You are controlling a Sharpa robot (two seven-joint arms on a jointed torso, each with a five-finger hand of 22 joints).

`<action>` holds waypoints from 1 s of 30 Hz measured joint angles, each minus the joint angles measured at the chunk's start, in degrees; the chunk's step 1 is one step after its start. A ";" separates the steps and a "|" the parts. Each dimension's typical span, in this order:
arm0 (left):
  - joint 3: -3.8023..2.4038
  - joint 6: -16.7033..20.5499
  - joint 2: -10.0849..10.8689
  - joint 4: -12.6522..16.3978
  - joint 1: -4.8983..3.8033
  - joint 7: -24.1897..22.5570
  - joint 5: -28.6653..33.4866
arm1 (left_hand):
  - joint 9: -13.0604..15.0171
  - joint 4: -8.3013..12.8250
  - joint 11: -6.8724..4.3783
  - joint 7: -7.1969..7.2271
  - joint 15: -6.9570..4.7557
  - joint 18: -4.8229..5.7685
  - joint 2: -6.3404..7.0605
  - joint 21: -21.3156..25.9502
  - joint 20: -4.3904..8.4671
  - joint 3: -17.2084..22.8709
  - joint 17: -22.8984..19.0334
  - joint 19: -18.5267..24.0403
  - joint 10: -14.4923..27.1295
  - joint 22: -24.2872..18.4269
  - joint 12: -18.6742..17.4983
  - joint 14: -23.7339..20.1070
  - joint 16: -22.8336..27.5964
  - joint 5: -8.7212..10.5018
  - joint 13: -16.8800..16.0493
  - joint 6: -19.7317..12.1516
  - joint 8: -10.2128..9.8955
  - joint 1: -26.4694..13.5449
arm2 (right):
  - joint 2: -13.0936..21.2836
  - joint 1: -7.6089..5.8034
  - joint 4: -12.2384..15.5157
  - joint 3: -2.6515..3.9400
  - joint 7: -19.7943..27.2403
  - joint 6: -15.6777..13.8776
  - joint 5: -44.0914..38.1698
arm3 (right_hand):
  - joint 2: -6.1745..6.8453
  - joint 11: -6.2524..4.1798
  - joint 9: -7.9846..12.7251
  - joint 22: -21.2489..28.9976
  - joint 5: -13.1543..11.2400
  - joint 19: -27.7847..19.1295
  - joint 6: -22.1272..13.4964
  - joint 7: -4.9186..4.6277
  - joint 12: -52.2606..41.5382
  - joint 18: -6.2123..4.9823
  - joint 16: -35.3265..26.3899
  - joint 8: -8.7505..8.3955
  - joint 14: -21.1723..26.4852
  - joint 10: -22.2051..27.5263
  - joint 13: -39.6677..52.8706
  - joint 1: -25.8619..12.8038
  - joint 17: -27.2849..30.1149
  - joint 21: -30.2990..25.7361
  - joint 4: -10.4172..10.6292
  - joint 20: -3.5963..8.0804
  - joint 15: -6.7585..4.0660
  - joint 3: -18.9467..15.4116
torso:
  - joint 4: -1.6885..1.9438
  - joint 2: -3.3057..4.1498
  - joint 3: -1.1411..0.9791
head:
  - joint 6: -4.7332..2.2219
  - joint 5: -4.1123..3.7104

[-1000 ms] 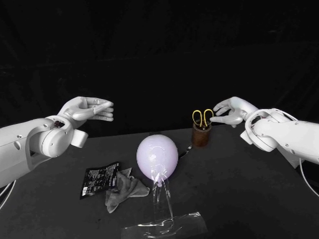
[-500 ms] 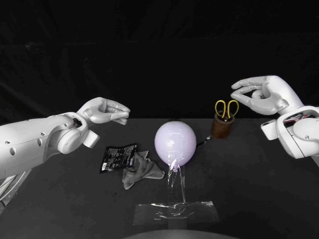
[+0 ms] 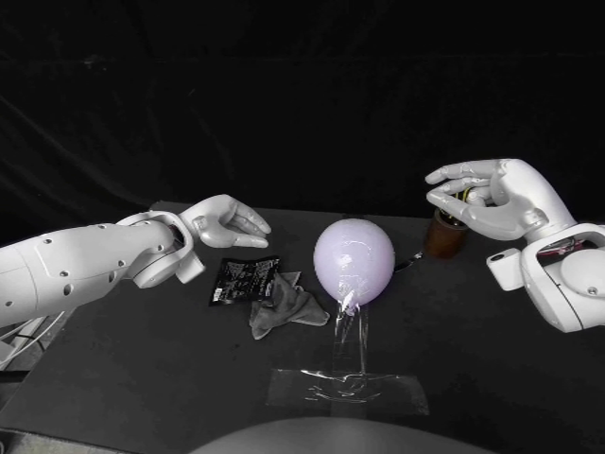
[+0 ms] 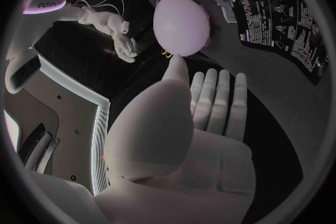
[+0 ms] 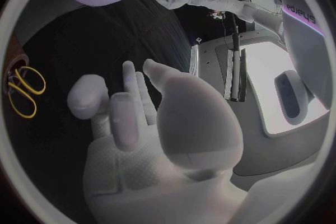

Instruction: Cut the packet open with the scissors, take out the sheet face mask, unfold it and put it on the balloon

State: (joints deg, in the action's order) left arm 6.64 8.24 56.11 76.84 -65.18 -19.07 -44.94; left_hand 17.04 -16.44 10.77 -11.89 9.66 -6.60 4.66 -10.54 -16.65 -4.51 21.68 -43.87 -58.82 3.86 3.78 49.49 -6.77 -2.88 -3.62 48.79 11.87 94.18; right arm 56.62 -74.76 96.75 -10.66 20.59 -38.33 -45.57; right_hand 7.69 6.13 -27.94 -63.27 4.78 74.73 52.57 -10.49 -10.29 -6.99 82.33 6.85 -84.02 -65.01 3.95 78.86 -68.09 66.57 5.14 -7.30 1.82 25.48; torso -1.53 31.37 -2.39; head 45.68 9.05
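Head view first. Black packet (image 3: 244,281) flat on the table (image 3: 126,369) toward its far-left corner, printed side up, apparently uncut. Crumpled grey sheet (image 3: 286,307) touching the packet's near right corner, possibly the mask itself, hard to say from this angle. Balloon (image 3: 354,260) upright mid-table on a clear stand (image 3: 351,386), raised off the surface, presumably so a mask can drape round it. Brown holder (image 3: 446,241) by the far edge, just right of the balloon, keeping the scissors (image 5: 24,89) handles-up for an easy grab; yellow loops plain in right wrist view.

Left hand (image 3: 228,222) hovering over the far-left corner, just beyond the packet, not touching it. Fingers side by side and fairly straight in left wrist view, nothing held. Likely placed there to pin or lift the packet.

Right hand (image 3: 493,194) lifted in front of and above the holder, fingers half curled toward the thumb, nothing pinched. Reads as lining up over the scissor handles.

Judged stage: very start, scissors not yet taken, packet unopened. Risk to note: balloon close to the holder, easy to knock on the reach.
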 measured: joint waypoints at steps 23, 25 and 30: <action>1.02 6.66 2.52 3.68 4.49 4.86 -24.59 | -11.88 -0.86 -7.26 7.05 0.43 2.26 13.43 8.82 -0.19 -8.46 -17.14 32.07 50.08 -2.37 -2.49 -42.20 5.51 0.00 2.45 -37.82 -10.37 -6.89 | -1.85 1.22 0.38 -0.10 -5.24 3.63 -4.49 | 1.28 0.44 0.65 0.46 -0.47 -0.02 -0.81 -0.76 1.57 0.39 -0.06 -1.22 0.01 0.44 -0.11 -1.29 0.66 -0.26 0.87 0.00 0.01 0.86 | -0.16 -0.05 -0.16 | 0.59 0.94; 1.13 6.48 2.28 3.66 4.71 5.77 -25.99 | -12.29 -0.86 -7.07 6.74 0.36 2.26 13.36 8.82 -0.24 -8.45 -17.42 32.31 51.14 -2.37 -2.50 -42.77 5.51 0.00 2.49 -38.71 -10.37 -6.98 | -1.95 1.30 0.32 -0.11 -5.51 3.83 -4.63 | 1.28 0.44 0.66 0.48 -0.47 -0.03 -0.82 -0.77 1.57 0.39 -0.10 -1.22 0.01 0.44 -0.11 -1.29 0.69 -0.36 0.87 0.00 0.01 0.86 | -0.16 -0.03 -0.20 | 0.59 0.94; 1.31 5.22 1.54 3.11 5.15 8.23 -28.95 | -12.29 -0.86 -5.75 5.09 -0.25 2.26 13.32 8.82 -0.02 -8.45 -17.57 32.93 51.79 -2.37 -2.49 -43.34 5.51 0.00 2.55 -38.82 -10.37 -8.15 | -2.07 1.45 0.21 -0.12 -6.07 4.28 -4.89 | 1.28 0.44 0.66 0.53 -0.67 -0.03 -0.85 -0.75 1.57 0.40 -0.11 -1.22 0.01 0.44 -0.10 -1.29 0.80 -0.37 0.87 0.00 0.01 0.86 | -0.19 -0.01 -0.20 | 0.73 0.92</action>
State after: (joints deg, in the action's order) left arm 7.95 13.46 57.64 79.95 -60.03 -10.84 -73.89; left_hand 4.75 -17.31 5.01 -6.80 9.40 -4.34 17.97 -1.72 -16.67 -12.96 4.11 -10.94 -7.03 1.50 1.28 6.16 -1.26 -2.88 -1.08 9.97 1.50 86.03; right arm 54.56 -73.31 96.97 -10.77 14.51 -34.05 -50.47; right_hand 8.97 6.58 -27.28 -62.75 4.11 74.70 51.72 -11.24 -8.72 -6.59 82.22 5.63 -84.01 -64.58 3.85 77.57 -67.29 66.20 6.01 -7.29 1.83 26.35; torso -1.72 31.36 -2.59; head 46.41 9.97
